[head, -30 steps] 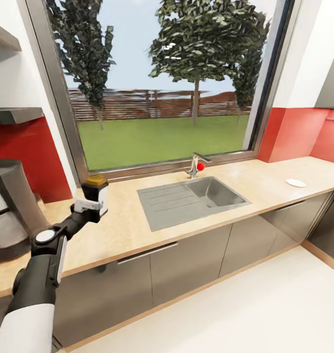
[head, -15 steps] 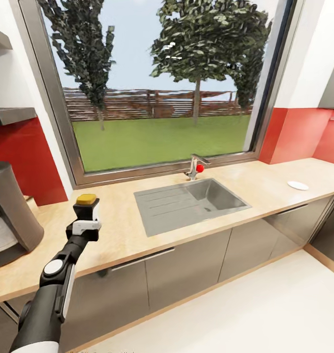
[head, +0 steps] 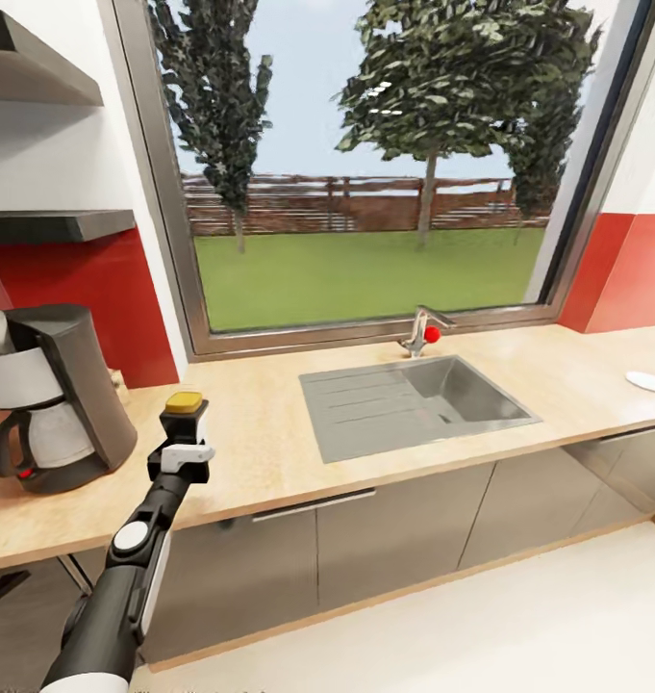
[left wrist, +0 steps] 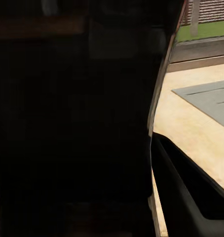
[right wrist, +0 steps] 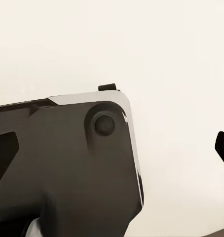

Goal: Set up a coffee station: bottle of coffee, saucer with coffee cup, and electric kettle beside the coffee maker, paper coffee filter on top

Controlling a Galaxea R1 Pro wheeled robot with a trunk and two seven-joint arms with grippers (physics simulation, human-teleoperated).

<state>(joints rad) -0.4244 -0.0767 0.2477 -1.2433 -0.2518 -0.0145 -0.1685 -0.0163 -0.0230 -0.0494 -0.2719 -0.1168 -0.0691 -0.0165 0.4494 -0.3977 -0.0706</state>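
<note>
Tan kitchen countertop (head: 269, 452) is bearing the coffee maker (head: 53, 399) beside the left gripper (head: 184, 445), which is clasping the bottle of coffee (head: 184, 423); sink (head: 414, 404) and saucer (head: 651, 381) are lying beyond.

Bright kitchen with a wide window (head: 365, 173) — trees, fence and lawn beyond.
Red splashback (head: 96, 298) under white walls at left and right; steel sink (head: 414, 404) with tap (head: 421, 332) set below the window — grey cabinet fronts (head: 385, 539), pale floor (head: 519, 626).
</note>
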